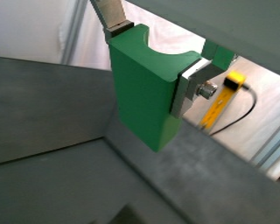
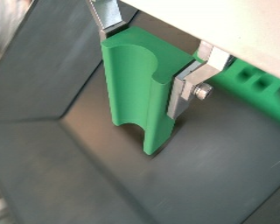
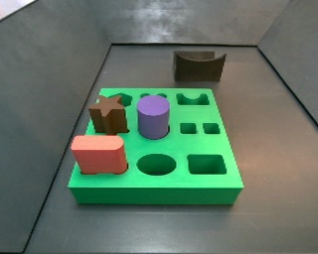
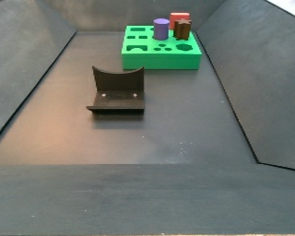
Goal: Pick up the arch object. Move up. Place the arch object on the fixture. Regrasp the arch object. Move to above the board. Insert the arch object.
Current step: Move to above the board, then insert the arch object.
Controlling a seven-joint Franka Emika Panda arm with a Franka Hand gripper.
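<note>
so far only the pickup and lift look done. the board [image 3: 122, 189] fills the frame's middle in a side view, its arch hole unfilled, and the fixture [image 4: 115, 90] stands bare. out of both side views, the gripper [image 2: 152, 51] is clamped on the arch object [image 2: 140, 92], above the counter [image 2: 213, 175], long axis hanging down, notch facing sideways along its length.

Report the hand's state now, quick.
Hand: closed on the arch, seen in both wrist views; out of sight in both side views.
</note>
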